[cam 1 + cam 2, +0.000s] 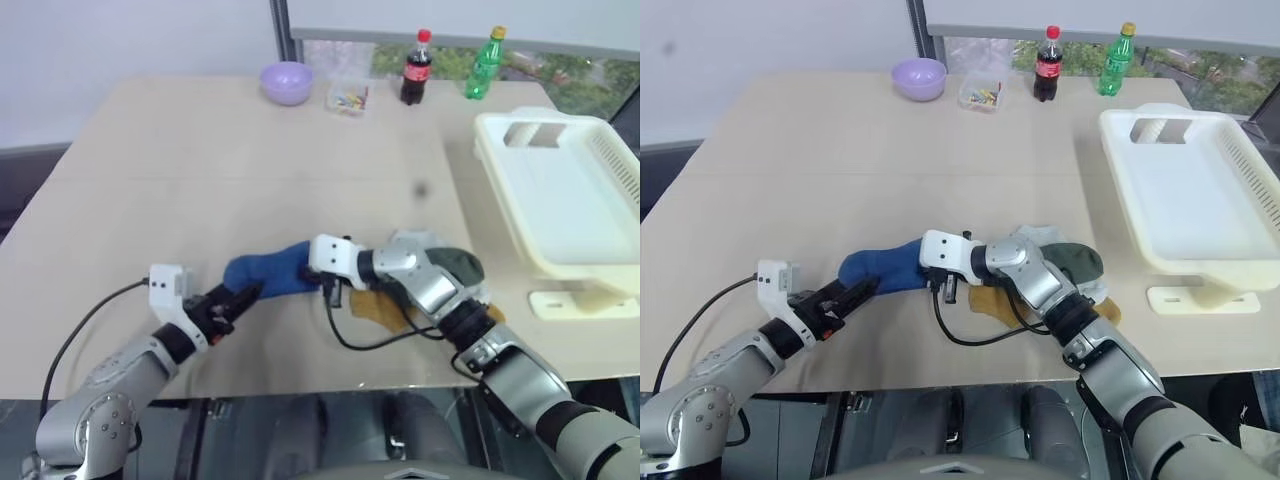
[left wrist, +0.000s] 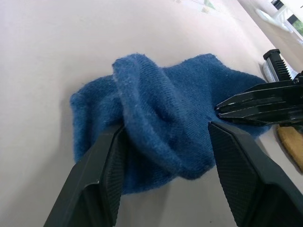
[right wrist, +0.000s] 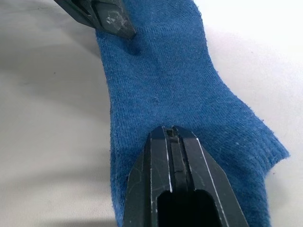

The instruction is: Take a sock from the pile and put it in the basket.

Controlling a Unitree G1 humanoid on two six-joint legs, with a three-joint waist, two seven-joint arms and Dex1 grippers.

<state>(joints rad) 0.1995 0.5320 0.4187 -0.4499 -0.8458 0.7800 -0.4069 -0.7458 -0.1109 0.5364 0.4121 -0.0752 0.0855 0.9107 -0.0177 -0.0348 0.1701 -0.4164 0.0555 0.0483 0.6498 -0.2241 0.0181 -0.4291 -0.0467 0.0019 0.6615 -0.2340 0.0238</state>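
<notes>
L gripper point(image 2: 163, 137) open, R gripper point(image 3: 173, 135) closed

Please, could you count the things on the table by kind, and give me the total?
Socks: 4 (blue sock, mustard one, dark green one, pale grey one)
Bottles: 2 (cola bottle, green bottle)
Lilac bowl: 1
Basket: 1
Small clear box: 1
Total: 9

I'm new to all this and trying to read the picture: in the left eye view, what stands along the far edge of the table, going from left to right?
Lilac bowl → small clear box of colourful bits → dark cola bottle with a red cap → green bottle with a yellow cap.
</notes>
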